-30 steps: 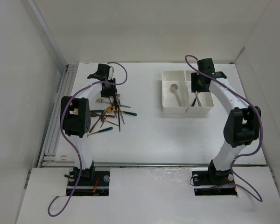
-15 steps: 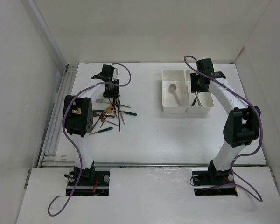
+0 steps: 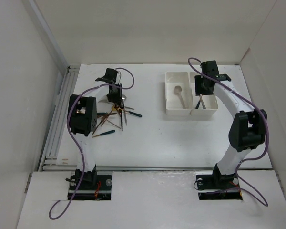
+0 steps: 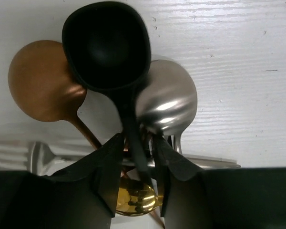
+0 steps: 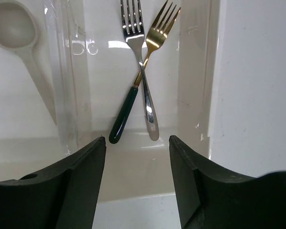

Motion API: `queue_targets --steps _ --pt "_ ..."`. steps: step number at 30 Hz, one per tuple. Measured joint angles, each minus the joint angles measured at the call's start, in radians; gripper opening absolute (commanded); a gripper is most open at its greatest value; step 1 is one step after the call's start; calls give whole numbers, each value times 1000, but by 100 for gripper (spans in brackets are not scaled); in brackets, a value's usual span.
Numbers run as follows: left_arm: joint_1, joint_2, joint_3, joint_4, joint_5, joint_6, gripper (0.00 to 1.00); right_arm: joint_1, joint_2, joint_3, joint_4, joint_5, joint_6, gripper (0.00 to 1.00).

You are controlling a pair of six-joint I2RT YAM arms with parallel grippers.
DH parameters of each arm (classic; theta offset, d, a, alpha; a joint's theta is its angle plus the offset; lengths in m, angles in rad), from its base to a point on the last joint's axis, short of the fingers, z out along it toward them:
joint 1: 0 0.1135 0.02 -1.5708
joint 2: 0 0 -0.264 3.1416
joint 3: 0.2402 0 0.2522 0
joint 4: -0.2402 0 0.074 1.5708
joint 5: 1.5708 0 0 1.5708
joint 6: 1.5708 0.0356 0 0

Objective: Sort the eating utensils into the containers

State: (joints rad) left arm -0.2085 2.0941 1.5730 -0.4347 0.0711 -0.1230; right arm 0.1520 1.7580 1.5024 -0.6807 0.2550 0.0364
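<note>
My left gripper (image 4: 136,143) straddles the thin handle of the matte black spoon (image 4: 107,45). Its long axis runs straight out from between my fingers, with the bowl ahead of the tips. The fingers stand close on either side of the handle, but I cannot tell whether they actually pinch it.

The spoon overlaps a copper spoon (image 4: 40,81) and a polished silver spoon (image 4: 169,98) in the heap towards the bench's (image 3: 181,143) far left corner, on my left arm's side. My own fingers hide the handle's end.

My right gripper (image 5: 137,140) hangs spread and empty over the right-hand one of two joined white plastic bins (image 3: 177,113) towards the far right corner. Inside that bin a silver fork (image 5: 133,19) crosses a gold, green-handled fork (image 5: 157,33).
</note>
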Motion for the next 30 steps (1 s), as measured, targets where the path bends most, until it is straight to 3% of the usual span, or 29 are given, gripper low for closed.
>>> queue_targets --steps 7,9,30 --pt "26 5 1 1 56 -16 2 0 -6 -2 0 0 -4 61" --pt "31 5 1 2 63 -17 0 0 -6 -2 0 0 -5 61" --pt "34 -72 40 -19 108 4 0 57 -6 -2 -1 21 -14 61"
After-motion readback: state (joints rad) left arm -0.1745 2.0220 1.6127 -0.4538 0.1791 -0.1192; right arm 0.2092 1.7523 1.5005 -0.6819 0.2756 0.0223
